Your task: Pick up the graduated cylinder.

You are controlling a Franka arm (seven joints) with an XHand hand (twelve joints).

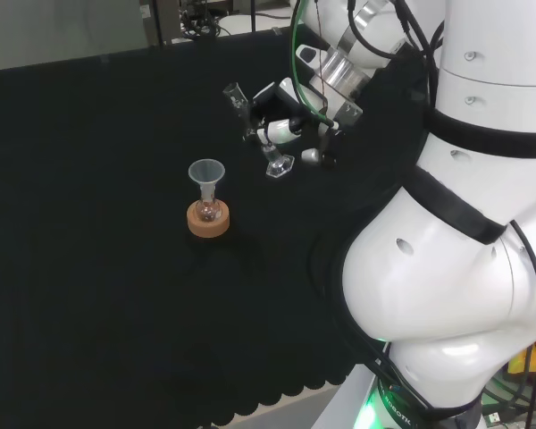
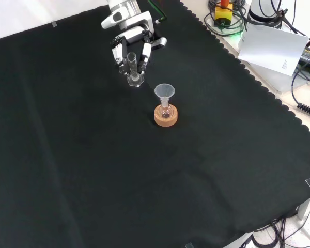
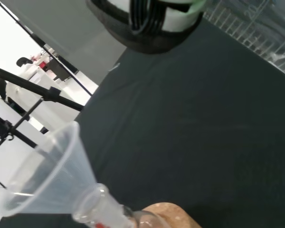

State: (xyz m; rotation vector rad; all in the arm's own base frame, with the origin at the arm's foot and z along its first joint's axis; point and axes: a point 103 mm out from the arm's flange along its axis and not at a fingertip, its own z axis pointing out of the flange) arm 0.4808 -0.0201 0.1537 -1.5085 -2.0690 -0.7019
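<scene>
1. Graduated cylinder [image 2: 132, 66]: clear, tall and narrow, on a small hexagonal foot; probably light, rigid, smooth-walled, so likely slippery and breakable. Top-heavy on that foot; a sideways nudge would probably tip it.
2. Best hold judged to be mid-tube, fingers on one side and thumb opposite, clear of the foot and the lip.
3. Location: in the air above the black cloth [image 2: 93, 170], toward the far side in the front view, up and left of the funnel-topped flask [image 2: 165, 106] on its cork ring [image 2: 166, 117], near but apart. In the head view, foot visible to the right of the flask.
4. Hand [image 2: 130, 37]: directly over and around the cylinder, fingers [image 2: 145, 56] bent down on either side of the tube, in the front view. Contact is certain; foot is well above the cloth.
5. Wrist view: cylinder not in sight; funnel [image 3: 52, 175] large in front.
</scene>
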